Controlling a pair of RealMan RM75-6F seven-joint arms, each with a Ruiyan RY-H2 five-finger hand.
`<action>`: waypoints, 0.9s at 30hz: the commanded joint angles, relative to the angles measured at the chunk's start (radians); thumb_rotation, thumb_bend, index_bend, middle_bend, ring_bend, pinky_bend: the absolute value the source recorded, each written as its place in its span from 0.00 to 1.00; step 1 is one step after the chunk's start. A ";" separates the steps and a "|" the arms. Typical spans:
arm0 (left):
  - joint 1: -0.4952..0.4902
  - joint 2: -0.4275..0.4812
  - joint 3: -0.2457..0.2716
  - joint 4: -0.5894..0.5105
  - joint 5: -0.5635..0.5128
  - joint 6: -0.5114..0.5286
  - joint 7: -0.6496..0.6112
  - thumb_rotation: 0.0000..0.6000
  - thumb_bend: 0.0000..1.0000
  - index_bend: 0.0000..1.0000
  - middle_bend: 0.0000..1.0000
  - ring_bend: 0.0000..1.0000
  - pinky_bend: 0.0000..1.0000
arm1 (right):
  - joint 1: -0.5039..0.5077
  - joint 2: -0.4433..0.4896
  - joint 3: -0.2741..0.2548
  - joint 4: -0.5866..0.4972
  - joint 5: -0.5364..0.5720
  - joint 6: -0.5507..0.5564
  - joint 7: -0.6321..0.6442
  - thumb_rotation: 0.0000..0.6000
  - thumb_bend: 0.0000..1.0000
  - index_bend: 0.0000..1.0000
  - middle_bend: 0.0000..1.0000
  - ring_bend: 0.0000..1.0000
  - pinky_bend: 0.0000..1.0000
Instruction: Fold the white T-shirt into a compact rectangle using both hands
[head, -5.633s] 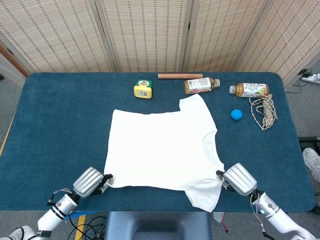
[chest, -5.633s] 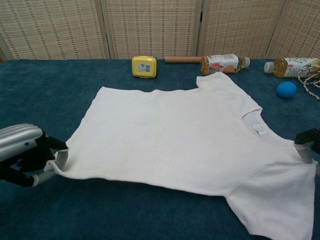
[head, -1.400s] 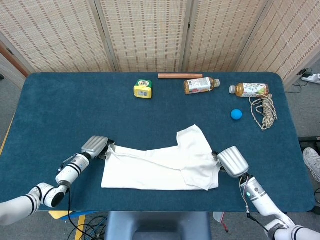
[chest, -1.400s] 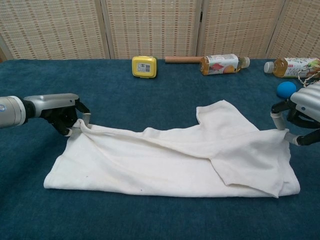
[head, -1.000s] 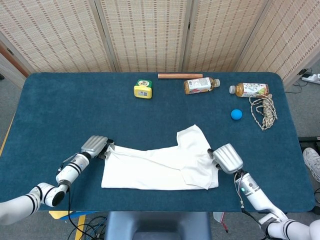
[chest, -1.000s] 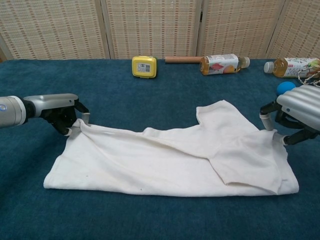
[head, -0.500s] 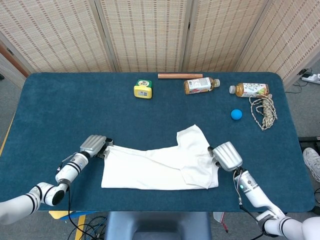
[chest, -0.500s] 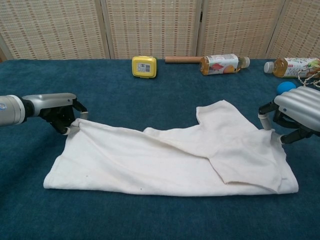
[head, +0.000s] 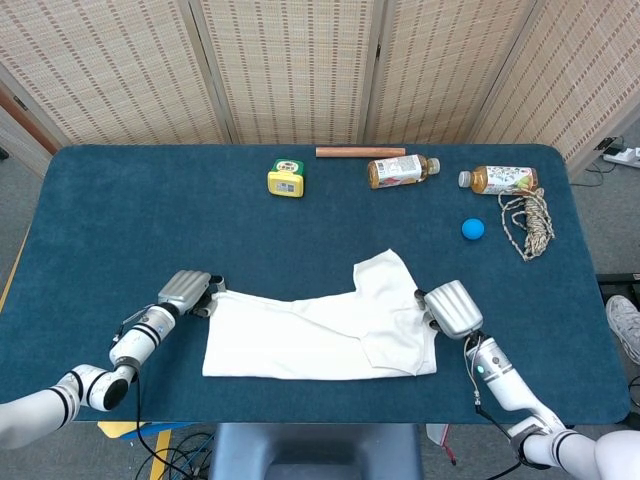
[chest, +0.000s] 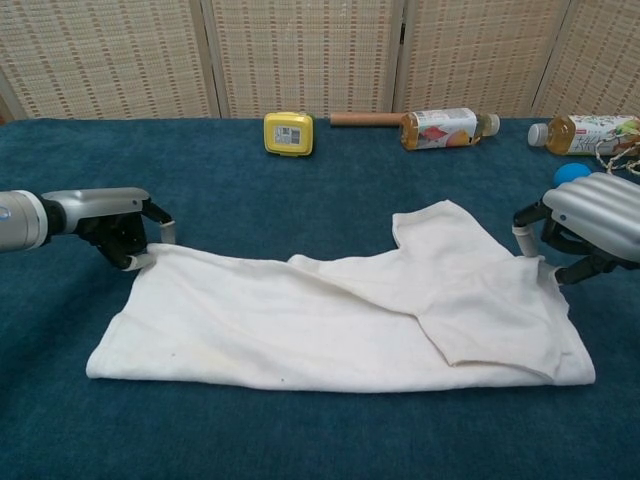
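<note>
The white T-shirt (head: 320, 335) (chest: 330, 315) lies folded in half lengthwise, a long band across the near middle of the blue table (head: 120, 220), with one sleeve (head: 385, 275) pointing away from me. My left hand (head: 186, 291) (chest: 112, 228) is at the band's far left corner and pinches it low against the table, one finger raised off the cloth. My right hand (head: 452, 309) (chest: 592, 225) is at the far right corner beside the sleeve, its fingertips (chest: 556, 272) holding the cloth's edge.
Along the far edge stand a yellow tape measure (head: 286, 179), a wooden rod (head: 360, 152) and two drink bottles (head: 402, 170) (head: 505, 179). A blue ball (head: 473, 229) and a coil of rope (head: 530, 222) lie at the right, beyond my right hand.
Since 5.6 s ago the near half was folded over the far half. In the last second my left hand drew the left corner outward and flat; my right hand shifted slightly inward with its corner.
</note>
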 joint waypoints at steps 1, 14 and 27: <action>0.002 0.005 -0.001 -0.009 -0.009 0.002 0.009 1.00 0.50 0.21 0.95 0.89 0.98 | 0.001 0.001 0.000 -0.005 0.006 -0.004 -0.007 1.00 0.64 0.81 0.95 1.00 1.00; 0.013 0.054 -0.015 -0.089 -0.066 0.029 0.057 1.00 0.32 0.00 0.89 0.86 0.98 | 0.010 0.027 0.026 -0.078 0.072 -0.063 -0.055 1.00 0.38 0.26 0.92 1.00 1.00; 0.026 0.116 -0.037 -0.177 -0.113 0.069 0.078 1.00 0.30 0.00 0.89 0.86 0.97 | 0.012 0.095 0.051 -0.181 0.137 -0.109 -0.106 1.00 0.01 0.08 0.90 0.98 1.00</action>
